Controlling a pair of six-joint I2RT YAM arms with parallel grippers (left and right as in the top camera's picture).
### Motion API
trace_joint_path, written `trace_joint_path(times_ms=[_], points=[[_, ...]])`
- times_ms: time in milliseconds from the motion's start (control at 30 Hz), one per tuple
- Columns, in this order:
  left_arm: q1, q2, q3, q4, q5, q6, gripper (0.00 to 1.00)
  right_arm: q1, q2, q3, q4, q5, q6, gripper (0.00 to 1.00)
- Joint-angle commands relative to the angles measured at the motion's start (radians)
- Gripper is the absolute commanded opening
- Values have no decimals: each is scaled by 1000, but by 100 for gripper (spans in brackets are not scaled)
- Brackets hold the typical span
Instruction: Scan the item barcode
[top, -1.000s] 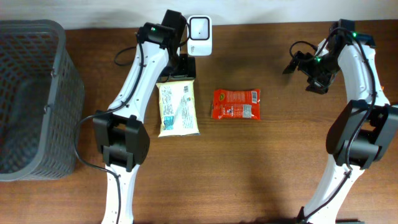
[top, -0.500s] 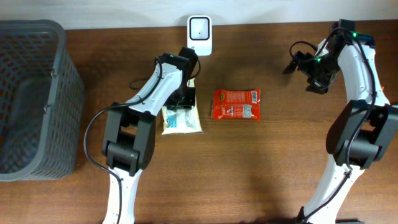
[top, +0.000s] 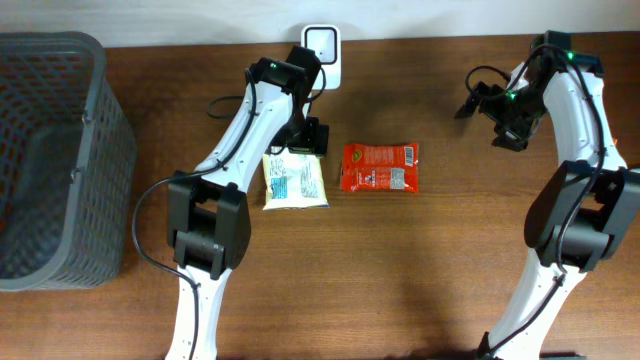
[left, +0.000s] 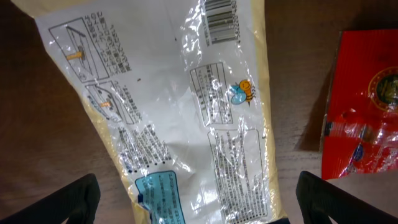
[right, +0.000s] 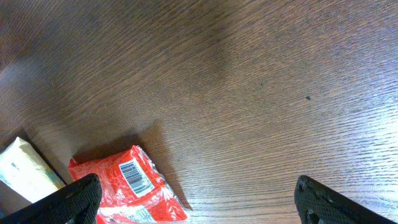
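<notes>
L gripper (top: 304, 148) hangs over the far end of the pale yellow plastic snack packet (top: 294, 182). Its jaws are spread wide w/ nothing in them, and in the L wrist view both fingers (left: 79, 200) sit at the frame's lower corners w/ the packet lying flat on the brown wooden table (top: 420, 270) below.

The packet's long axis runs near-far, tilted a little. Its barcode (left: 221, 18) faces up, at the packet end away from the fingers in the wrist view. The white box-shaped scanner (top: 322, 45) stands at the table's far edge, just beyond the packet's far end and almost in line w/ that axis.

Judgement: L arm is by far the nearer, so the grab and carry fall to it. The lift should be a short run straight toward the far edge, w/ the barcode turned to the scanner window.

The red foil packet (top: 380, 167) lies just R of the yellow one, not touching it, long axis L-R, own barcode (right: 134, 176) face up.

R gripper (top: 490, 104) is well apart at far R, above bare table, jaws also wide and empty.

The grey plastic mesh basket (top: 95, 150) is at far L.
</notes>
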Motion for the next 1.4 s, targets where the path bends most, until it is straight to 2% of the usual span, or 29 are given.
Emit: trace_joint_path(times_ms=[0,233,300,400,500,600,1200,1333,1367], points=[[-2,-2,15,-29,14,8,99,-3,-7,9,0,10,-10,99],[-3,-2,0,-73,27,8,99,-3,-7,9,0,10,-10,99],[4,-2,-2,-73,-30,8,99,-3,-8,9,0,10,-10,99],[56,-2,-2,-72,-88,-43,99,-3,-7,9,0,10,-10,99],[159,-2,-4,-74,-66,-93,99,-3,-7,9,0,10,-10,99],[197,-2,-14,-92,-40,-93,99,-3,-7,9,0,10,-10,99],[194,-2,-15,-54,-40,-93,99,-3,-7,9,1,5,-6,99],[194,-2,-15,-54,-40,-94,99,11,-6,9,-60,-119,-11,99],[193,-2,-15,-54,-40,-94,99,34,-6,8,-81,-119,-53,99]])
